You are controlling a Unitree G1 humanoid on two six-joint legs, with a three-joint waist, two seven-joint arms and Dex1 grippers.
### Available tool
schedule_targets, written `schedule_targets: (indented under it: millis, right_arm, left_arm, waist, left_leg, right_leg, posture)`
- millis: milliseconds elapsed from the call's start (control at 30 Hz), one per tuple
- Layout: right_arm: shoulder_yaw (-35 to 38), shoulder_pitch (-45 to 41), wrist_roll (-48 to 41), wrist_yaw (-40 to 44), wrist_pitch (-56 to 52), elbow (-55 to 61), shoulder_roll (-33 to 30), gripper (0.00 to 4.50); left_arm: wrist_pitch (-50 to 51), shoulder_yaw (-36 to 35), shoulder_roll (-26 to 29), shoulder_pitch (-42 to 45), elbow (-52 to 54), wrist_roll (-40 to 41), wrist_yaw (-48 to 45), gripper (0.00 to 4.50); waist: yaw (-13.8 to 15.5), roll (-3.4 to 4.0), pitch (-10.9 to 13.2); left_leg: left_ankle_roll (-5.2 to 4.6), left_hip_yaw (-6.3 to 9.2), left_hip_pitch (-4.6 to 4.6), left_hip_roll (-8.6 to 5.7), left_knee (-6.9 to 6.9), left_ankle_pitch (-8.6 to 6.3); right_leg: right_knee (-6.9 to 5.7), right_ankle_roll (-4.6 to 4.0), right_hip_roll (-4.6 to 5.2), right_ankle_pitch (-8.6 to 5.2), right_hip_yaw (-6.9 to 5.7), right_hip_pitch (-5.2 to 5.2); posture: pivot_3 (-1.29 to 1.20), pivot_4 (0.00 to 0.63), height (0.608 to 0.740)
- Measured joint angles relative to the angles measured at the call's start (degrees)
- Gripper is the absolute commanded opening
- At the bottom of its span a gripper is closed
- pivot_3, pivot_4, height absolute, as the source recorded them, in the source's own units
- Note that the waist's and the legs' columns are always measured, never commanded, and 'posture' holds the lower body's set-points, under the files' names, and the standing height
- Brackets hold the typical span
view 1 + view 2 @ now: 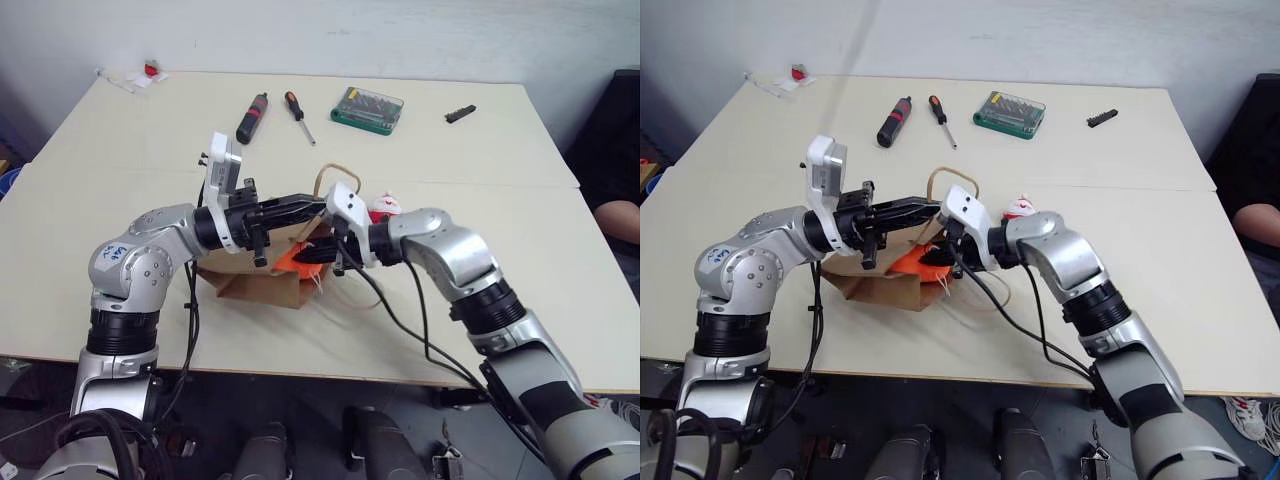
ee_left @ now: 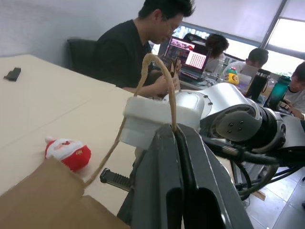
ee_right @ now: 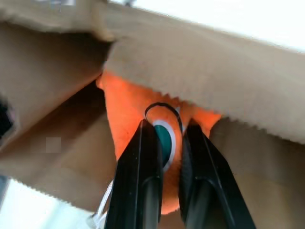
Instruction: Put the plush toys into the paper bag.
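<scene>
Left claw: pressed together on the tan cord handle of the paper bag, holding the loop up off the desk; the cord runs into the seam between the two black fingers.
Right claw: pinching the orange fish plush, one finger on each side of its dark eye; it points into the mouth of the bag.
Orange fish plush: at the bag's open mouth, partly under the brown paper edge, partly outside it; in the head views it shows as an orange patch between the two arms.
Paper bag: lying on its side near the desk's middle, toward the front edge, its mouth facing 3 o'clock, toward the right arm.
Red-and-white plush ball: on the desk just beyond the right wrist, at about 1 o'clock from the bag's mouth, outside the bag and apart from both claws.
Desk: pale top, two boards meeting at a seam.
Far side of desk: black-handled tool at 12 o'clock from the bag, orange-handled screwdriver beside it, green bit case at 1 o'clock, small dark piece farther right.
Far left corner: small red item on clear wrapping.
Background, left wrist view: people seated at laptops.
</scene>
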State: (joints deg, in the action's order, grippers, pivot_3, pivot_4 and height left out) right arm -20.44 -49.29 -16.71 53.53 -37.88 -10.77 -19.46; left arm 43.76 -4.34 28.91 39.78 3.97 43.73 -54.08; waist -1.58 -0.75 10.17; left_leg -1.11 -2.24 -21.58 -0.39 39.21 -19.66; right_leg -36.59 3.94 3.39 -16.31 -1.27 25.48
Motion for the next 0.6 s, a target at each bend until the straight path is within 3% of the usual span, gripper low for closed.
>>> schedule_targets:
  millis: [233,400,600]
  right_arm:
    - [3.8,3.8,0.9,-9.4,-5.9,-1.0,5.9,0.04]
    - [11.2,4.4,-1.1,-17.5,-10.8,-2.9,11.8,0.04]
    - [16.1,5.6,-4.4,-19.7,-16.2,0.9,11.9,2.14]
  left_arm:
    - [0.8,-0.5,1.3,-0.2,0.5,0.5,-0.4,0.00]
    - [1.5,-4.2,3.7,-0.2,0.0,1.2,0.6,0.00]
    - [1.8,-6.7,5.5,-0.3,-2.1,1.2,1.5,0.00]
  waist:
    - [-0.4,0.00,0.0]
    - [-0.6,0.00,0.0]
    - [-0.2,0.00,0.0]
  left_leg:
    - [0.10,-0.02,0.15,0.00,0.00,0.07]
    - [0.18,-0.03,0.28,0.01,-0.02,0.15]
    - [0.13,-0.02,0.22,0.00,-0.08,0.13]
  right_leg:
    - [-0.24,-0.03,0.00,-0.02,0.06,-0.02]
    - [-0.41,-0.13,0.00,-0.05,0.09,-0.03]
    - [-0.36,-0.13,0.02,-0.05,0.07,-0.02]
  posture:
    - [0.00,0.150,0.740]
    - [0.00,0.150,0.740]
    - [0.00,0.150,0.740]
